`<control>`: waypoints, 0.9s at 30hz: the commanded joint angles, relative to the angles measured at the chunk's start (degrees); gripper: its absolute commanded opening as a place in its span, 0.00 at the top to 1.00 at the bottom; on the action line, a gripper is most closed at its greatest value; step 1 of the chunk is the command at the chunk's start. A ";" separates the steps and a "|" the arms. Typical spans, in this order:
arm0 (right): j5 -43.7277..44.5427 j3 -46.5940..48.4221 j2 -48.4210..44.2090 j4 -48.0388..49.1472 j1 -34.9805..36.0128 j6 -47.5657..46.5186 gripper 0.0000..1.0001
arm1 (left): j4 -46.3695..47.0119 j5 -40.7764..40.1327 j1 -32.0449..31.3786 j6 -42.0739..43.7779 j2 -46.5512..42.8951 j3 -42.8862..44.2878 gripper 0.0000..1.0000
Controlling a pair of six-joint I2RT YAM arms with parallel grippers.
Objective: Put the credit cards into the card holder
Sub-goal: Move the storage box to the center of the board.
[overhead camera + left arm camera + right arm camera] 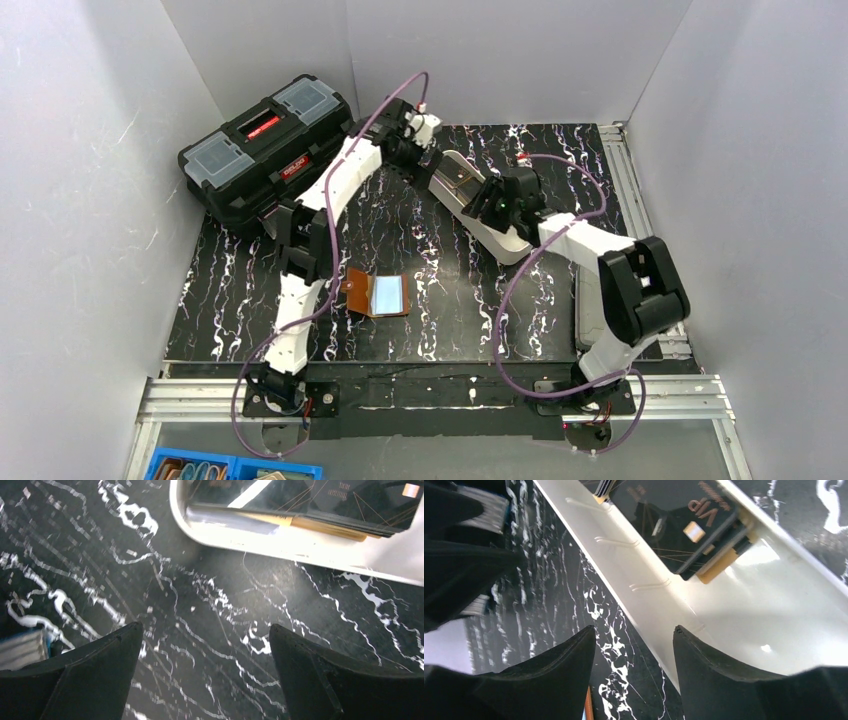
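Right jaws, parted and empty, hang over the white tray's (624, 580) wall, the credit cards (674, 530) stacked just ahead, lengthwise along it; left jaws gape empty alongside; the card holder (378, 295) lies open well behind.

— What closes the space in?

— Plain pale grey panels: a left wall (80, 200), a back wall (450, 50) and a right wall (770, 180), meeting at straight corners.

— And underfoot?

— A table top (230, 290), black with white marble-like veins, catching a soft, even light. Aluminium rails (190, 400) run along its near edge and its right side.

— Anything else?

— A black toolbox (265, 150) at the far left corner, and a blue bin (190, 467) below the near rail.
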 commanded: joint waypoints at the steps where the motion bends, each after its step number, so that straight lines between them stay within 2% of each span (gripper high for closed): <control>1: 4.39 10.16 4.57 -10.60 2.42 -8.14 0.35 | -8.02 3.27 2.76 -3.97 -9.43 -0.07 0.02; 5: 6.76 12.43 5.74 -12.45 2.83 -11.06 0.35 | -12.76 4.56 5.04 -4.11 -13.94 -2.35 0.02; 9: 7.76 16.42 9.81 -17.16 2.94 -13.80 0.41 | -16.51 6.17 7.24 -4.45 -18.10 -4.86 0.02; 12: 7.69 16.48 10.67 -16.62 3.17 -15.24 0.49 | -19.34 6.14 8.19 -3.95 -20.02 -5.74 0.02; 17: 8.84 17.30 11.75 -17.66 5.57 -17.45 0.69 | -19.98 6.44 9.60 -3.03 -24.22 -9.88 0.02; 22: 14.35 17.28 10.84 -17.77 11.03 -21.72 0.96 | -19.64 6.38 10.16 -2.62 -27.03 -13.01 0.02; 23: 15.31 17.22 10.53 -17.89 12.12 -22.40 0.99 | -19.87 6.37 10.25 -2.58 -27.37 -13.32 0.02; 27: 15.50 14.10 7.04 -16.56 14.57 -24.00 0.99 | -20.13 6.56 10.36 -2.64 -28.74 -14.69 0.02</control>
